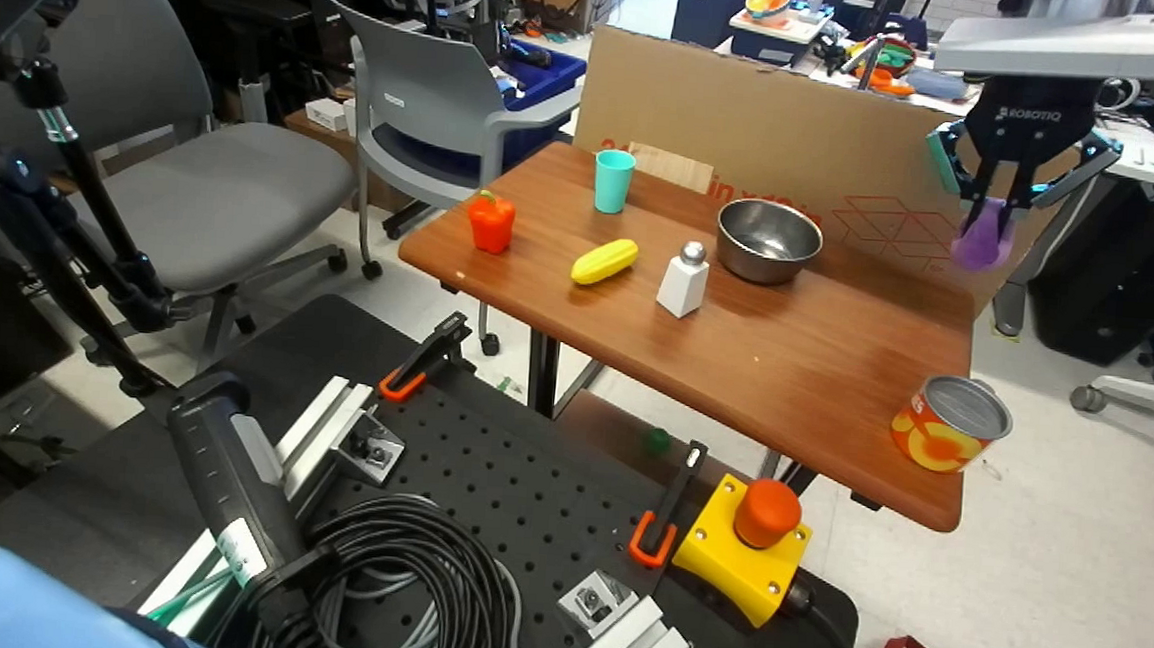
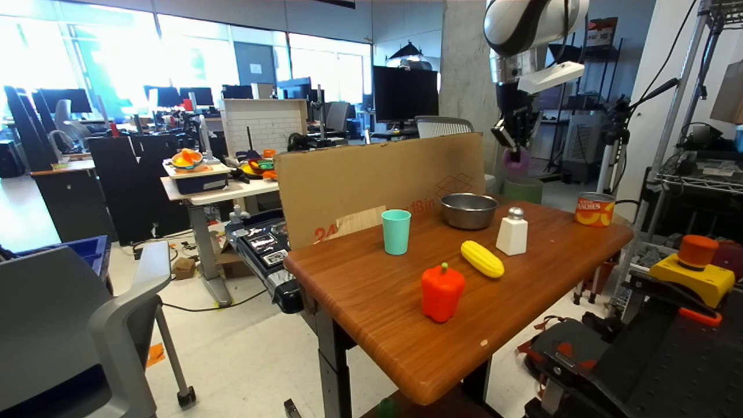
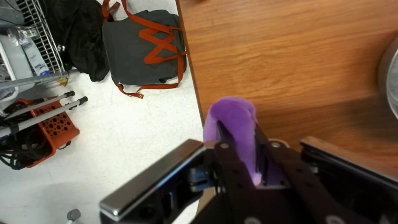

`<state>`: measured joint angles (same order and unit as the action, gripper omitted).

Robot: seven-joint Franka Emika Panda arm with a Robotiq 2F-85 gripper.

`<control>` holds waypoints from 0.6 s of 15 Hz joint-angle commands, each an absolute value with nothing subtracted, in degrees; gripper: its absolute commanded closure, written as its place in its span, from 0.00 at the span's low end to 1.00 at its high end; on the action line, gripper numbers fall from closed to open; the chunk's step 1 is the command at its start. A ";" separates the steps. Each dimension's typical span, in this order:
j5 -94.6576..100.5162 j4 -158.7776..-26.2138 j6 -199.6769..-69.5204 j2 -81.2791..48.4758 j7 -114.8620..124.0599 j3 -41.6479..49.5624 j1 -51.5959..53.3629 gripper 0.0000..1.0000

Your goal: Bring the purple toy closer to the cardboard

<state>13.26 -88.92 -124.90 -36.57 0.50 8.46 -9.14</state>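
The purple toy [image 1: 983, 243] is rounded and hangs in my gripper [image 1: 991, 204], above the far right end of the table. In the other views it also shows, the purple toy [image 2: 516, 161] in an exterior view and the purple toy [image 3: 234, 109] in the wrist view. My gripper [image 3: 238, 126] is shut on it, with a finger on each side. The cardboard [image 1: 731, 103] is a large light-brown sheet standing upright along the table's far edge. In an exterior view, the toy hangs off the right end of the cardboard [image 2: 371, 174], raised clear of the tabletop.
On the wooden table [image 1: 785, 367] stand a metal bowl [image 1: 767, 241], a white shaker [image 1: 684, 280], a yellow toy [image 1: 605, 263], an orange pepper [image 1: 491, 223], a teal cup [image 1: 613, 181] and a peach can [image 1: 950, 424]. The bowl [image 3: 393, 77] is right of the gripper in the wrist view.
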 commanded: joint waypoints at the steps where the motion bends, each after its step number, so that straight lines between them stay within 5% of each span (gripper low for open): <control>1: 11.64 -76.71 -119.92 -45.29 0.80 8.36 -8.58 0.96; 9: 11.70 -59.16 -110.02 -59.76 0.24 8.38 -8.61 0.96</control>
<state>13.14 -67.97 -114.84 -53.81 1.06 8.30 -8.22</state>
